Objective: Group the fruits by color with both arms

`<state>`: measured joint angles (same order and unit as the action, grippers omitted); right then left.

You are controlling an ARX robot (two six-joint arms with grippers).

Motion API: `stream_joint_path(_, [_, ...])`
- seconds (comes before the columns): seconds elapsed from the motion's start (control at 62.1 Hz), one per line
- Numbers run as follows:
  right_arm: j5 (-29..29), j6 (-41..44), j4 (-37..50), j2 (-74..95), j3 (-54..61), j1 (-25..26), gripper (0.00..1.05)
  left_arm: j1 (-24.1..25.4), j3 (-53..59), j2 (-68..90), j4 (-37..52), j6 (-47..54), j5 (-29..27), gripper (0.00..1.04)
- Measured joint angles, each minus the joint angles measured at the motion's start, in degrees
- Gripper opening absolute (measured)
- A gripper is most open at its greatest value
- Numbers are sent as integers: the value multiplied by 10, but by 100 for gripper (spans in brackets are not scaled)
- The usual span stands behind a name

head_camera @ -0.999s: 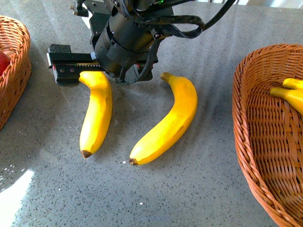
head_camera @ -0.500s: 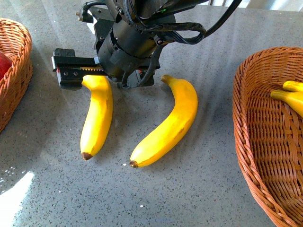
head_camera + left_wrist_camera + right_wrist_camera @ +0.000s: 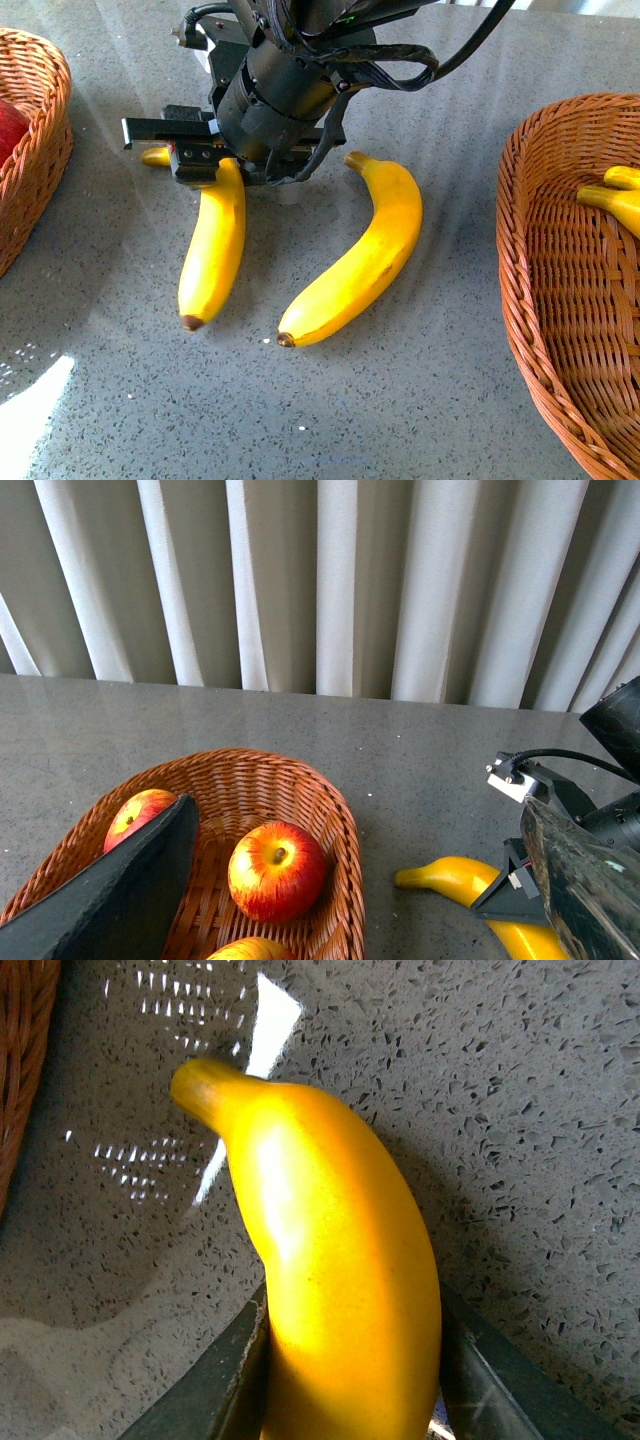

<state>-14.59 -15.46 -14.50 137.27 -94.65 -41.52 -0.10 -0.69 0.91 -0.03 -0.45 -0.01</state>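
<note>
Four bananas in all: the left banana [image 3: 213,250] and the right banana [image 3: 365,255] lie on the one worktop [image 3: 430,400], and an upper banana [image 3: 624,177] and a lower banana [image 3: 612,203] lie in the right basket [image 3: 545,300]. There are two baskets, counting the left basket [image 3: 45,150]. It holds two apples in plain sight — a far apple [image 3: 135,815] and a near apple [image 3: 277,870] — plus the top of a third fruit [image 3: 250,948].

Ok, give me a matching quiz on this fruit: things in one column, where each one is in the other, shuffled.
1 straighter banana
2 curved banana
3 apples
4 far-right bananas

A in the left basket
B loose on the table
C held in the right gripper
D in the right basket

Pairs: 1-C, 2-B, 3-A, 4-D
</note>
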Motion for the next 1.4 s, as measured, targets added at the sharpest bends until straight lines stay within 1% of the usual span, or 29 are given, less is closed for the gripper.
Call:
stream_joint_path(0.081, [0,0,0,0,0,0,35,0,0,0,0,0,0,96])
stream_joint_path(0.338, [-1,-2,19,-8,17,4,34,0,0,0,0,0,0,96])
stream_joint_path(0.516, [-12,-4,50,-33,59,24,34,0,0,0,0,0,0,96])
stream_joint_path(0.596, [-1,-1,73,-51,84,39,34,0,0,0,0,0,0,96])
stream_joint_path(0.822, [-11,0,110,-117,126,96,34,0,0,0,0,0,0,96])
stream_joint_path(0.935, [-27,-2,132,-153,148,117,34,0,0,0,0,0,0,96])
stream_joint_path(1.08, [-58,-9,164,-224,206,146,34,0,0,0,0,0,0,96])
stream_joint_path(1.176, [-66,-11,183,-270,248,165,34,0,0,0,0,0,0,96])
stream_joint_path(1.289, [-79,-13,204,-330,312,204,34,0,0,0,0,0,0,96])
stream_joint_path(1.402, [-86,-13,216,-368,371,253,34,0,0,0,0,0,0,96])
